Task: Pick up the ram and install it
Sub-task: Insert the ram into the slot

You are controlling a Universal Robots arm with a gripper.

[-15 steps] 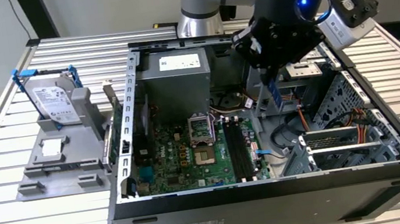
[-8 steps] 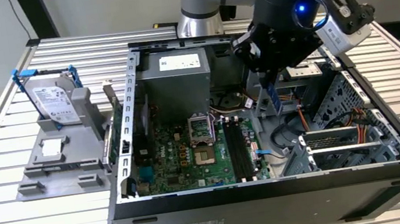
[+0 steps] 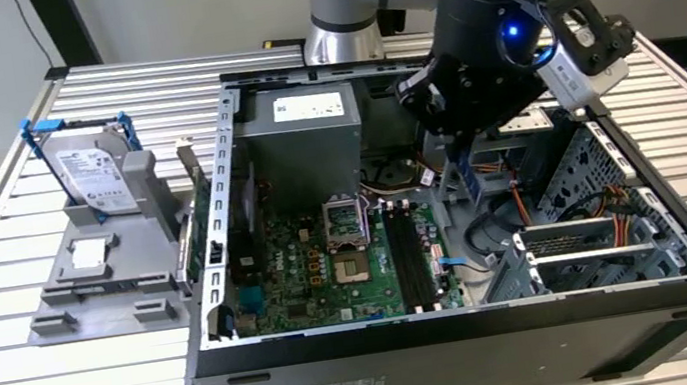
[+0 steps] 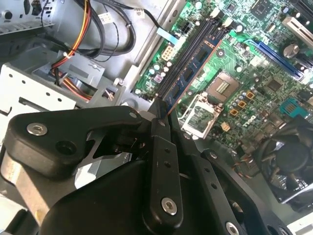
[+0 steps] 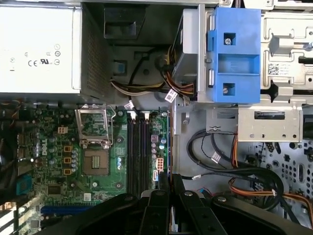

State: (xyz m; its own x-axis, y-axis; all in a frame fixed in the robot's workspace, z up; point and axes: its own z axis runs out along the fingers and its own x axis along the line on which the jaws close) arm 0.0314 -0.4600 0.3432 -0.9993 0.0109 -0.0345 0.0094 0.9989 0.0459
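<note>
End effector (image 4: 160, 113) pinches ram (image 4: 195, 63), seemingly edge-on along slots (image 5: 139, 152)

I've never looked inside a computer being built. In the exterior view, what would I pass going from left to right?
Hard drive upright in a grey stand → green motherboard in the open case → gripper holding the ram → metal drive cage.
</note>
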